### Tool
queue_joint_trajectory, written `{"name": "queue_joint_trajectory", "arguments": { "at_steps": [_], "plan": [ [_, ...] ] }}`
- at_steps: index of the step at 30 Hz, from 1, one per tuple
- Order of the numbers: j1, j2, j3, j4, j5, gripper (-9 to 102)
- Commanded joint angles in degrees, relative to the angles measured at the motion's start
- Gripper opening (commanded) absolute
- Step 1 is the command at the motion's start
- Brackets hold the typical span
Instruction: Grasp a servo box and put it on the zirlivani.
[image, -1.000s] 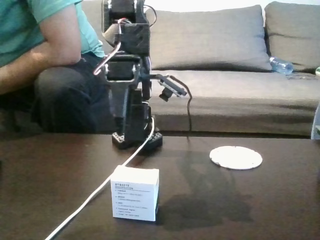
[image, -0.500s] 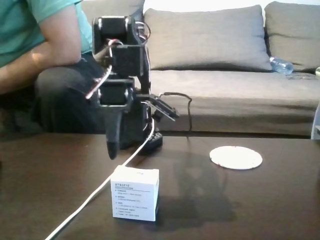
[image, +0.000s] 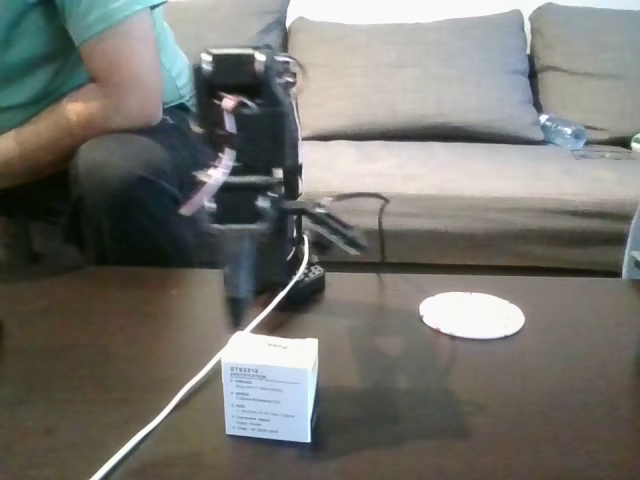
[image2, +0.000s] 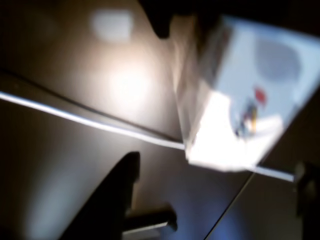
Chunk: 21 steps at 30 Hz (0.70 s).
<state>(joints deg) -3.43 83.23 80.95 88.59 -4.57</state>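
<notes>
While I line up the approach in the fixed view, the gripper (image: 238, 300) hangs just behind the servo box (image: 269, 386); the zirlivani (image: 472, 314) lies well apart to the right. In the wrist view (blurred) the box is close; I cannot tell how the fingers stand. Next: descend, straddle, close.

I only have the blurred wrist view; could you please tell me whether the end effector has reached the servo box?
Observer: Not yet. In the fixed view the end effector hangs above and behind the servo box, apparently clear of it.
Operator: Thank you. Where is the zirlivani?
Observer: The zirlivani lies flat on the table, right of the box in the fixed view and farther back, with nothing on it.
Operator: Is the box upright?
Observer: Yes, its printed face is toward the fixed camera.
</notes>
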Motion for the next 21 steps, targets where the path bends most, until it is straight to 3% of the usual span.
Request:
{"name": "queue_joint_trajectory", "arguments": {
  "at_steps": [1,21],
  "plan": [
    [-1.32,2.99,2.2,-2.11,0.53,38],
    [-1.58,1.85,0.7,-7.91,0.53,38]
  ]
}}
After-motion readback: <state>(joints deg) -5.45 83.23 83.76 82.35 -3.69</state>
